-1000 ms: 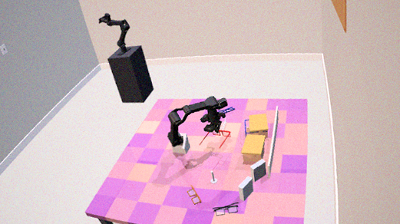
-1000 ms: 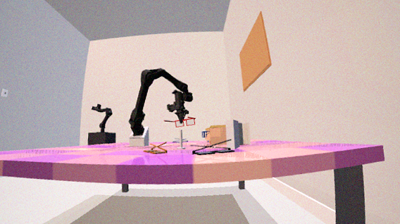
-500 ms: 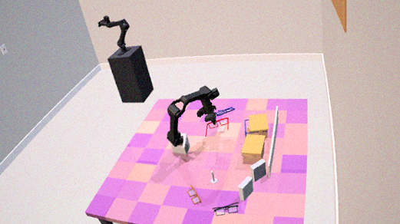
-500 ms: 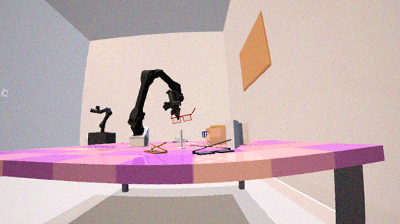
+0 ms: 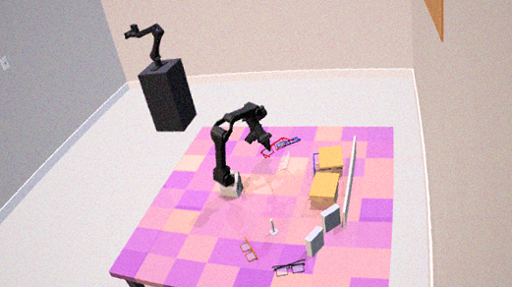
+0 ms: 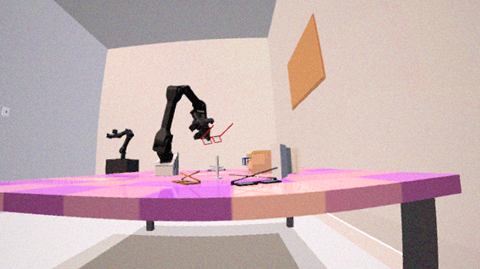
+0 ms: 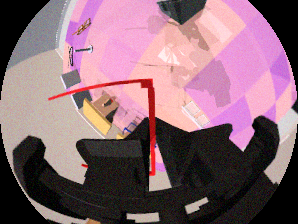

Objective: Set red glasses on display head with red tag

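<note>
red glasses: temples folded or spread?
Spread. In the exterior view the red glasses, held in the gripper above the table, show a temple sticking straight out behind the lenses.
</note>
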Robot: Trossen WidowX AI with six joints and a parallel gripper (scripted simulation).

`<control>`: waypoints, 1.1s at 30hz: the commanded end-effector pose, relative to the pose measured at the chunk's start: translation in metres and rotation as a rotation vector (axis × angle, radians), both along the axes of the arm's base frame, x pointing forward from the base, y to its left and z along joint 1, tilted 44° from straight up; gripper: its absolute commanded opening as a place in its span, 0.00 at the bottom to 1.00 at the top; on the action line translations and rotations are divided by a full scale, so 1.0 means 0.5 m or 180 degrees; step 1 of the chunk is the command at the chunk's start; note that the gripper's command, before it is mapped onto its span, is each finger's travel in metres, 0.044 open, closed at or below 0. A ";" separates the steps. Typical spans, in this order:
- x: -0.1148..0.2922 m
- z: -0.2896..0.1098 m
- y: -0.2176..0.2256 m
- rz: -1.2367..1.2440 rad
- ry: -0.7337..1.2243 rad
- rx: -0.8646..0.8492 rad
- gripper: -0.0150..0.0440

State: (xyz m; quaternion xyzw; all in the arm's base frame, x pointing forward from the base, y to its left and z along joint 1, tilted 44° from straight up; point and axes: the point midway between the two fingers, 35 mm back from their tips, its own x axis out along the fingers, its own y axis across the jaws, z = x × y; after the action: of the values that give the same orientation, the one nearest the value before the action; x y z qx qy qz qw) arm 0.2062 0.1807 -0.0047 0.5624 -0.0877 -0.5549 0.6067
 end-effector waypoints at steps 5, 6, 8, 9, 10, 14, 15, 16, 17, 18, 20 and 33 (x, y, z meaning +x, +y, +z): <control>-0.047 -0.014 0.041 0.0681 0.0330 -0.0410 0.25; -0.054 -0.016 0.046 0.0766 0.0369 -0.0463 0.25; -0.067 -0.019 0.056 0.0936 0.0447 -0.0572 0.25; -0.074 -0.021 0.061 0.1020 0.0485 -0.0627 0.25; -0.081 -0.022 0.066 0.1104 0.0522 -0.0684 0.25; -0.108 -0.028 0.083 0.1421 0.0658 -0.0907 0.25; -0.112 -0.029 0.085 0.1462 0.0675 -0.0936 0.25; -0.113 -0.030 0.085 0.1475 0.0681 -0.0946 0.25; -0.113 -0.030 0.085 0.1475 0.0681 -0.0946 0.25; -0.109 -0.027 0.083 0.1379 0.0635 -0.0846 0.28; -0.109 -0.027 0.083 0.1379 0.0635 -0.0846 0.25; -0.109 -0.027 0.083 0.1379 0.0635 -0.0846 0.25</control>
State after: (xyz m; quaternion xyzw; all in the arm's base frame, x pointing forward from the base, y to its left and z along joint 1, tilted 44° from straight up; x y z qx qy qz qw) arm 0.1516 0.2219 -0.0183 0.4240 0.0230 -0.4484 0.7865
